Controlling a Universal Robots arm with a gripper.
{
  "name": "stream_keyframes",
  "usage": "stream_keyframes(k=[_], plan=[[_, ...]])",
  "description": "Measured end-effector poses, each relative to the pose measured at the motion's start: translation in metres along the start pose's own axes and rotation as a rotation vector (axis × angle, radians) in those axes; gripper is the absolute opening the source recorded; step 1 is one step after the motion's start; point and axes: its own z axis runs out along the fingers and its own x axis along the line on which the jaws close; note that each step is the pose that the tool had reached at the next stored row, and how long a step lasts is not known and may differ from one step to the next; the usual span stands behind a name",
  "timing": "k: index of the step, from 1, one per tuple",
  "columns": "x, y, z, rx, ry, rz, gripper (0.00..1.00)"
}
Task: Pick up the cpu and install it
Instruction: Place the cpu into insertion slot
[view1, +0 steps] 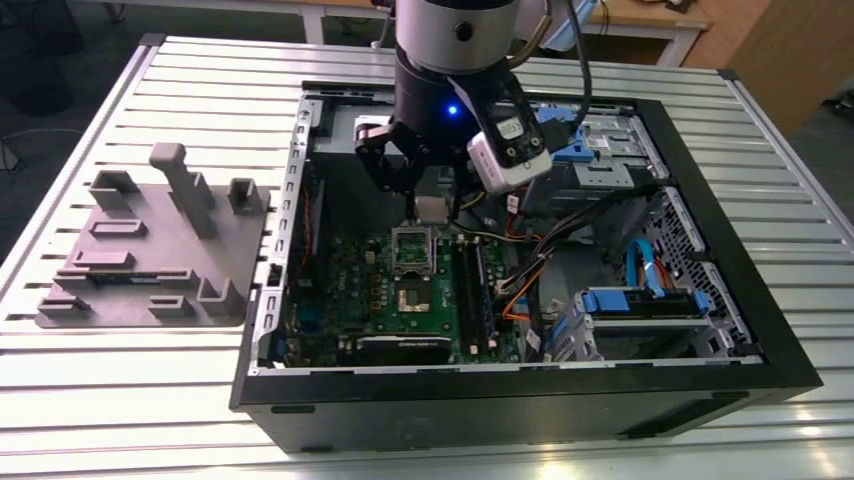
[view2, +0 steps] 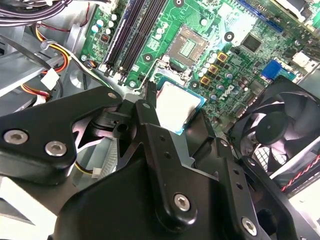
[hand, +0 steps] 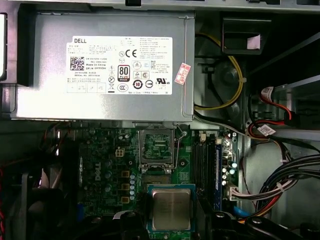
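Note:
The cpu (view2: 177, 106), a flat square chip with a silver top and a thin blue-green rim, hangs above the motherboard (view1: 400, 310) inside the open computer case (view1: 534, 400). My gripper (view2: 175, 109) is shut on it, with a black finger (view2: 150, 97) against each of two opposite edges. In the first wrist view the cpu (hand: 171, 209) sits just short of the open socket (hand: 156, 150), whose metal frame is flipped up. In the exterior view the gripper (view1: 430, 205) hovers over the socket (view1: 414, 255) near the back of the board.
The large gray power-supply box (hand: 105, 65) lies just beyond the socket. Memory slots (hand: 207, 165) run beside it and a black fan (view2: 280, 130) stands on the other side. Cable bundles (view1: 534, 270) and blue drive bays (view1: 641, 300) crowd the case's right. A gray fixture (view1: 147, 250) stands on the slatted table.

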Motion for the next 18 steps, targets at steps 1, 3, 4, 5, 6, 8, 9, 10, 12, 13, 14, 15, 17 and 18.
stream_keyframes(k=[1, 3, 4, 5, 6, 8, 9, 10, 12, 13, 14, 15, 17, 18], plan=[[0.0000, 0.0000, 0.0000, 0.0000, 0.0000, 0.000, 0.47], [0.0000, 0.0000, 0.0008, -0.0005, -0.0003, 0.000, 0.47], [0.0000, 0.0000, 0.0019, -0.0005, -0.0003, 0.000, 0.47], [0.0001, -0.0001, 0.0037, -0.0001, 0.0000, 0.000, 0.47], [0.0001, -0.0001, 0.0054, 0.0000, -0.0001, 0.000, 0.47], [0.0005, -0.0002, 0.0091, -0.0001, -0.0001, 0.000, 0.47], [0.0006, -0.0004, 0.0108, 0.0001, 0.0000, 0.000, 0.47], [0.0008, -0.0006, 0.0126, 0.0001, 0.0000, 0.000, 0.47], [0.0012, -0.0016, 0.0163, 0.0000, 0.0000, 0.000, 0.47], [0.0013, -0.0017, 0.0179, 0.0000, -0.0001, 0.000, 0.47], [0.0013, -0.0017, 0.0191, -0.0001, -0.0001, 0.000, 0.47], [0.0013, -0.0018, 0.0201, -0.0001, -0.0001, 0.000, 0.47], [0.0013, -0.0018, 0.0222, -0.0003, -0.0001, 0.000, 0.47], [0.0013, -0.0019, 0.0230, -0.0002, 0.0000, 0.000, 0.47]])
